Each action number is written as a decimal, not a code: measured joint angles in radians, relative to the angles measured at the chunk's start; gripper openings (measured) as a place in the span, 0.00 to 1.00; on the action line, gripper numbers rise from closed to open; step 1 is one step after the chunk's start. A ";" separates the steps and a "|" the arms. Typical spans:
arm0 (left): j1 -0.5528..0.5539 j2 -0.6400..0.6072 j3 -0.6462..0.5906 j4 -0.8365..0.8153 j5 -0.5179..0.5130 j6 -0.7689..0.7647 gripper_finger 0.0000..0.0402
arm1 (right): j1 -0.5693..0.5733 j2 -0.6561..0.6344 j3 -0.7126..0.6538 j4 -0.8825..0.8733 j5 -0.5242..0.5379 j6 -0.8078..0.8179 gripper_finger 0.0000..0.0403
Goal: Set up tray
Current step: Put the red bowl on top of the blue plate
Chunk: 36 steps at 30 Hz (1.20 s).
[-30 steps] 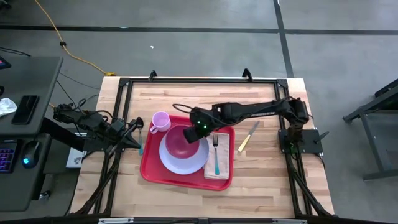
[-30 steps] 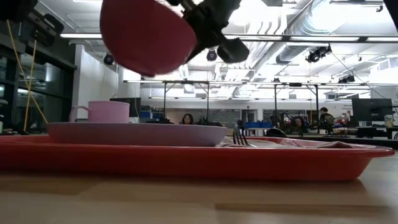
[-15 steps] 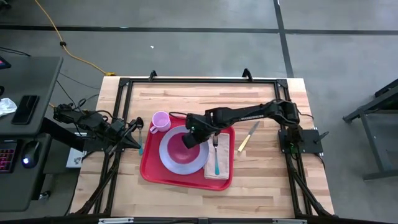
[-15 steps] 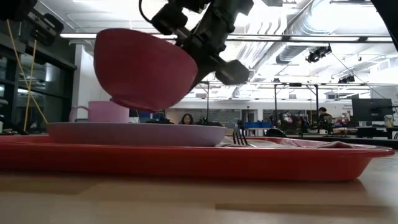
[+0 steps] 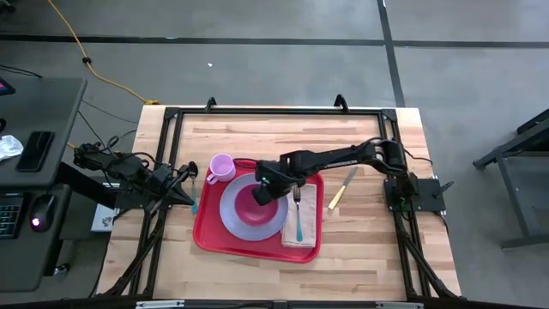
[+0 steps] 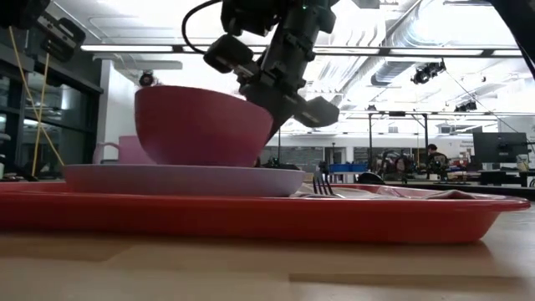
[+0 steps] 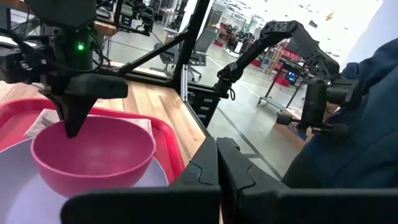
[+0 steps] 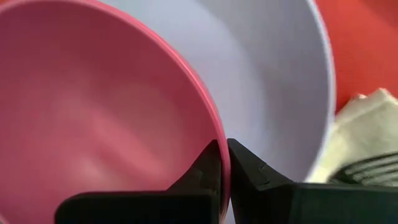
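High view: butcher-block table (image 5: 257, 124) on grey floor (image 5: 257, 69), right pincer (image 5: 268, 190) clamping pink bowl (image 5: 256, 196)

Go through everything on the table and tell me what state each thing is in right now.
Pink bowl: upright on the plate, rim pinched by the right gripper.
Lavender plate: on the tray.
Red tray: flat on the table.
Pink cup: upright.
Fork: on the napkin.
Left gripper: shut, empty.
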 joint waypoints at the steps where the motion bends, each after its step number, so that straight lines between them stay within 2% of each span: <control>1: 0.000 0.000 0.000 0.000 0.000 0.000 0.05 | -0.002 0.002 0.000 0.005 -0.003 0.000 0.00; 18: 0.000 0.000 0.000 0.000 0.001 0.000 0.05 | -0.013 0.011 0.000 0.047 0.003 -0.047 0.00; 36: 0.000 0.000 0.000 -0.005 0.003 0.000 0.05 | -0.032 0.011 0.000 0.062 -0.039 -0.097 0.00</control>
